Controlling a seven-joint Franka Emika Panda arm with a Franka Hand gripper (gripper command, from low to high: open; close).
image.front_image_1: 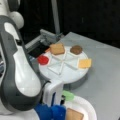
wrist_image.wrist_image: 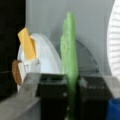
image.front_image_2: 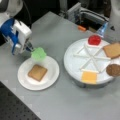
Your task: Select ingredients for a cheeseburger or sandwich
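Risking a slip first: holding the green lettuce piece only by its upper edge, thin and standing on end between the pads, so tilting or dropping short of the toast looks likely if the grip loosens. Also risking a miss — hanging at the rim of the white paper plate rather than over its middle, the lettuce could land half off the plate and onto the table. Nudging the plate with the fingers could shift the toast as well.

Clenching on the lettuce: end effector closed down to a narrow gap, just the thickness of the piece, with nothing else touched as far as can be judged. Hovering at the plate's far edge in a front view, lettuce poking out toward the plate.

Lying flat near the plate's centre: one tan-brown toast square, bare on top, no stack built beyond it.

Sitting well apart from the plate, in the white round divided tray: the red tomato disc, the second toast square, the dark brown round patty and the yellow-orange cheese square, each in its own compartment — untouched.
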